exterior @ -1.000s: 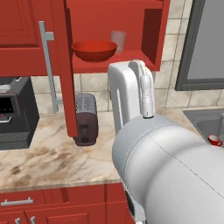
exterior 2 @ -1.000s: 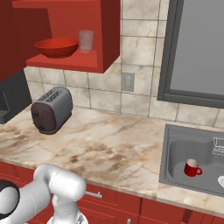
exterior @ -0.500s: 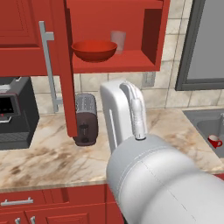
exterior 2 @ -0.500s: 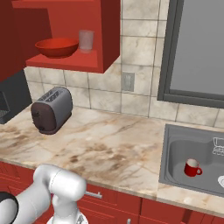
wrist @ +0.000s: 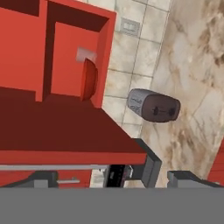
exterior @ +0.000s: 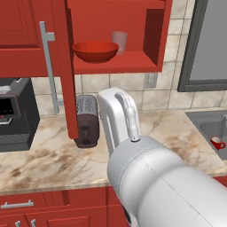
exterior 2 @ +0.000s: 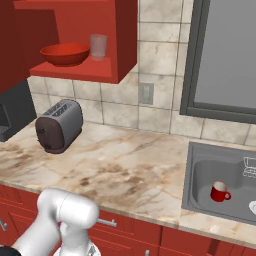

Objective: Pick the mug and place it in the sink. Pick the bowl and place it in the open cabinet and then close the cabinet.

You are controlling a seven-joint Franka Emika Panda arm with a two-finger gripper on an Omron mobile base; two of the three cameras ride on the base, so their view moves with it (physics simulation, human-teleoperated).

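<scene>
Lowered arm; glossy round bowl [exterior: 95,50] shelved.

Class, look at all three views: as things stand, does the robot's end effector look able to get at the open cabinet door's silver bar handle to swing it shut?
Not directly. The end effector is open, empty and facing the cabinet door, whose bar handle lies on the far side. The toaster sits below the door, seemingly out of the way.

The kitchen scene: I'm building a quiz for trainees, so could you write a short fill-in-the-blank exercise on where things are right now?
1. The mug stands inside the ____.
2. On the cabinet shelf, the bowl sits beside a clear ____.
3. The cabinet's door is ____.
4. On the counter, below the cabinet, stands a ____.

Missing words: sink; glass; open; toaster
</scene>
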